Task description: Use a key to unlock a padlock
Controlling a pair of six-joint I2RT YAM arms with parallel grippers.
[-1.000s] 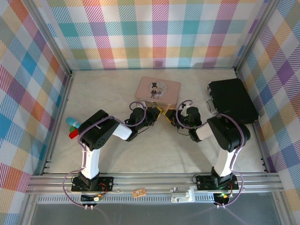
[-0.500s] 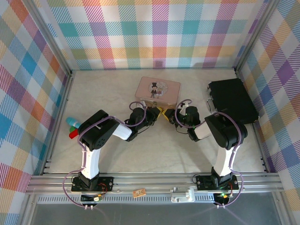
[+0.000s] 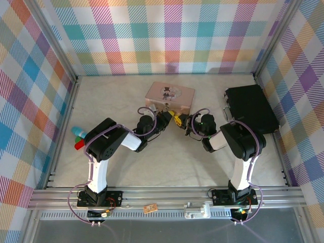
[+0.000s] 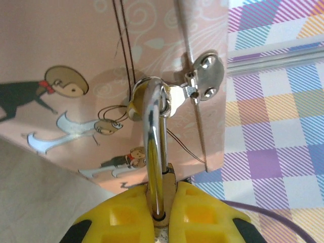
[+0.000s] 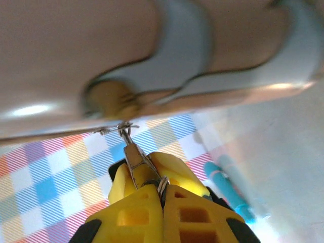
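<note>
top external: pink tin [image 3: 169,95] has tipped up at its front; left pincer [image 4: 162,197] clamps padlock [image 4: 153,152] body, right pincer [image 5: 163,195] clamps key [image 5: 132,154].

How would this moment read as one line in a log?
left gripper: shut on padlock, shackle through clasp of pink tin | right gripper: shut on key, near tin | unlocked: cannot tell

one pink tin [image 3: 169,96], one black case [image 3: 250,108], one padlock [image 4: 154,152] and one key [image 5: 132,154].

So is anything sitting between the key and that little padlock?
No separate object shows. The left gripper clamps the padlock, its shackle hooked through the pink tin's clasp; the right gripper holds the key nearby. Yellow fingers hide the padlock's body.
</note>
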